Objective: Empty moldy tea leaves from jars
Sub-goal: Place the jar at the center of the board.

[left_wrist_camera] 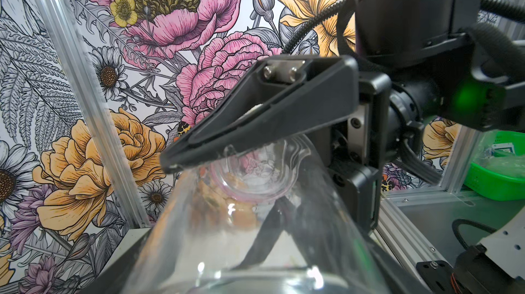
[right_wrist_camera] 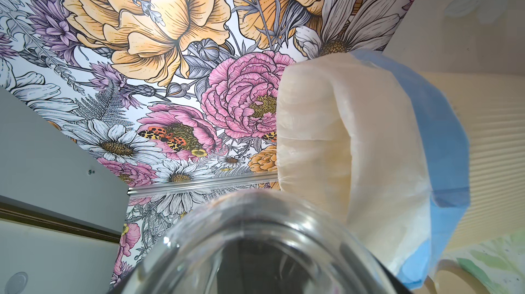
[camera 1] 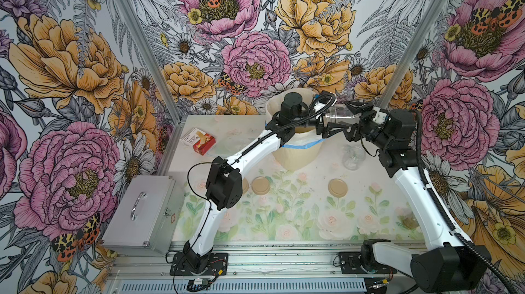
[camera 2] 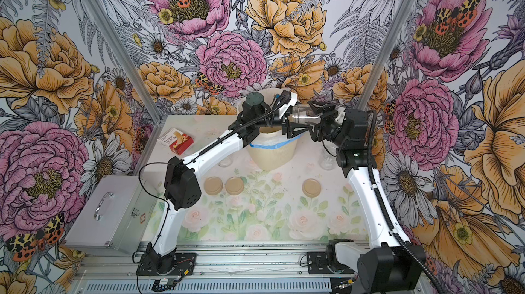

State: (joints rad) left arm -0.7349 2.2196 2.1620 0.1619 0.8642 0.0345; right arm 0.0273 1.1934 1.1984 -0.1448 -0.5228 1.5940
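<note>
We see one of the jars [camera 1: 341, 115] held on its side in the air, its mouth end over the rim of the cream ribbed bin [camera 1: 295, 156]. The right gripper [camera 1: 338, 119] is clamped on its base end, one finger [left_wrist_camera: 255, 116] lying along the glass in the left wrist view. The left gripper [camera 1: 322, 125] sits at the jar's mouth with its fingers either side of the glass; whether it presses we cannot tell. The glass looks clear, but we cannot tell where the tea leaves are, either in this jar or in the bin, whose inside is hidden behind the arms. The bin's bag [right_wrist_camera: 312, 136], pale with a blue edge, is folded over the rim.

A second jar [camera 1: 353, 157] stands open on the table [camera 1: 284, 221] beside the bin, near the right arm; a third jar [camera 2: 225, 160] stands on the bin's other side, partly behind the left arm. Three tan lids lie flat in front of the bin: two close together [camera 2: 213, 185] [camera 2: 234, 185], one apart [camera 2: 311, 187]. A red and white box [camera 1: 199, 140] lies at the table's far left corner; a metal case [camera 1: 142, 213] rests off its left edge.
</note>
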